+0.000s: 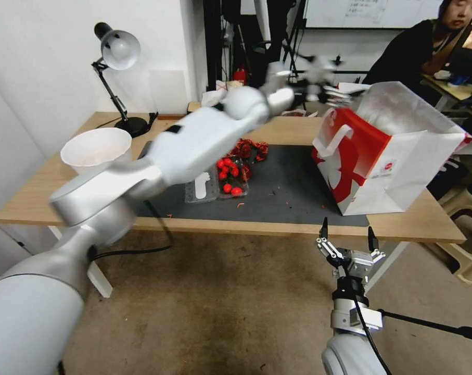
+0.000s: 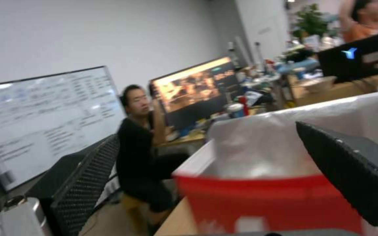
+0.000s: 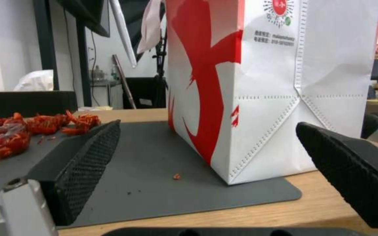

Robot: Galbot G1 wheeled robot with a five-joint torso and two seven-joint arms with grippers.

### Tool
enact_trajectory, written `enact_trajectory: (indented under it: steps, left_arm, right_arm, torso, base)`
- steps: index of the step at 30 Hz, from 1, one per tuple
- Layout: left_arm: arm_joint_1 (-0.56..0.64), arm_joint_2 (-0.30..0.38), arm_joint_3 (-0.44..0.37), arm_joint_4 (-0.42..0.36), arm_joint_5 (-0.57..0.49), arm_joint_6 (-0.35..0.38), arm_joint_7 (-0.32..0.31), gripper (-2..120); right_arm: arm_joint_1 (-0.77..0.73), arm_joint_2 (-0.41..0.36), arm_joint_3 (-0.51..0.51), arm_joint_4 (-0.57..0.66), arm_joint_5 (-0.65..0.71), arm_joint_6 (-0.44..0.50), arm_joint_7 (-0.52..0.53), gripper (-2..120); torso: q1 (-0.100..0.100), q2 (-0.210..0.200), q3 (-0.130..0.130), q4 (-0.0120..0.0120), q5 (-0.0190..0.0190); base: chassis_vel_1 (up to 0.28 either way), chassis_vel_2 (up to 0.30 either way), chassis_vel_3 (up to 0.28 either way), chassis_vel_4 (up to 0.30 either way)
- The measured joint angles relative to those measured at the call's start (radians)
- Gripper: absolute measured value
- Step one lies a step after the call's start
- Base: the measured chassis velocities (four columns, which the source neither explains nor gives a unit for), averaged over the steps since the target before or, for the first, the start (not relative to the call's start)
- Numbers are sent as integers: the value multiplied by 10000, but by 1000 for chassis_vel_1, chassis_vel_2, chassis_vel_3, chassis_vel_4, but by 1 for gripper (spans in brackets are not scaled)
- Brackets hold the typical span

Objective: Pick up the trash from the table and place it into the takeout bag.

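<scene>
Two grippers: left gripper raised by takeout bag mouth, fingers spread, empty; right gripper parked below table edge, fingers apart.

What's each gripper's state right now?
Left gripper: open, empty, up by the takeout bag.
Right gripper: open, empty, before the table edge.

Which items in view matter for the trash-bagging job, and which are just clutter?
Job:
- red food scraps and clear tray on the dark mat
- takeout bag
- left gripper, open, up by the bag's mouth
- right gripper, open, low in front of the table

Clutter:
- big white bowl
- desk lamp
</scene>
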Motion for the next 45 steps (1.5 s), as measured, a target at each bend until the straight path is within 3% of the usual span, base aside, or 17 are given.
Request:
enact_trajectory:
  steps: [9,13,17,20,21,24,26,31,33,35,36,38,39,42,43,45]
  left_arm:
    - [1553,1270,-1189,-1242,30,133,-959,100]
    - [2937,2066,-2478,-2414,332,357,-2045,100]
    - [3717,2415,-3205,-3000,511,557,-2560,100]
    - [3717,2415,-3205,-3000,511,557,-2560,100]
    - [4558,2804,-3866,-3744,652,885,-3241,100]
    - [4558,2804,-3866,-3744,652,885,-3241,100]
    - [5621,3177,-4494,-4546,867,1187,-3901,100]
    - [6463,3405,-5048,-5178,993,1360,-4311,100]
    - [6917,3556,-5463,-5655,1156,1451,-4547,100]
    - [7393,3638,-5811,-6001,1345,1531,-4725,100]
    - [7919,3688,-6158,-6338,1599,1676,-4967,100]
    - [8995,3712,-6901,-7062,2043,1817,-5491,100]
    - [8995,3712,-6901,-7062,2043,1817,-5491,100]
    - [10945,3423,-8155,-7949,2808,1563,-5771,100]
    - [10945,3423,-8155,-7949,2808,1563,-5771,100]
    - [12090,3087,-8793,-8318,3409,1187,-5763,100]
  right_arm:
    - [52,-4,-127,21,-49,-100,-10,100]
    - [60,-46,-162,41,-53,-128,-14,100]
    - [70,-55,-196,45,-53,-134,-15,100]
    - [70,-55,-196,45,-53,-134,-15,100]
    - [76,-54,-239,47,-53,-141,-15,100]
    - [76,-53,-241,48,-53,-141,-15,100]
    - [77,-54,-283,49,-53,-143,-21,100]
    - [81,-52,-322,49,-53,-142,-30,100]
    - [82,-55,-351,52,-55,-142,-37,100]
    - [86,-64,-371,63,-56,-142,-42,100]
    - [87,-71,-395,69,-61,-142,-47,100]
    - [65,-70,-416,82,-80,-142,-51,100]
    - [65,-70,-416,82,-80,-142,-51,100]
    - [59,-94,-428,92,-117,-120,-50,100]
    - [59,-94,-428,92,-117,-120,-50,100]
    - [74,-86,-521,32,-163,-99,-55,100]
  torso:
    - [0,0,1,-7,2]
    - [-1,0,0,-9,4]
    - [-1,0,0,-6,4]
    - [-1,0,0,-6,4]
    - [0,0,-1,-8,4]
    - [-1,0,-1,-8,6]
    - [-1,0,1,-8,-3]
    - [-2,-1,0,0,2]
    - [0,-1,-1,-21,7]
    - [-1,0,-2,-16,18]
    - [-1,-2,1,-4,-5]
    - [-2,-1,-1,-9,10]
    - [-2,-1,-1,-9,10]
    - [-2,-1,0,-6,6]
    - [-2,-1,0,-6,6]
    - [-1,-1,-1,-6,8]
  base:
    - [0,0,0,0]
    - [0,0,0,0]
    - [0,0,0,0]
    - [0,0,0,0]
    - [0,0,0,0]
    - [0,0,0,0]
    - [0,0,0,0]
    - [0,0,0,0]
    - [0,0,0,0]
    - [0,0,0,0]
    - [0,0,0,0]
    - [0,0,0,0]
    - [0,0,0,0]
    - [0,0,0,0]
    - [0,0,0,0]
    - [0,0,0,0]
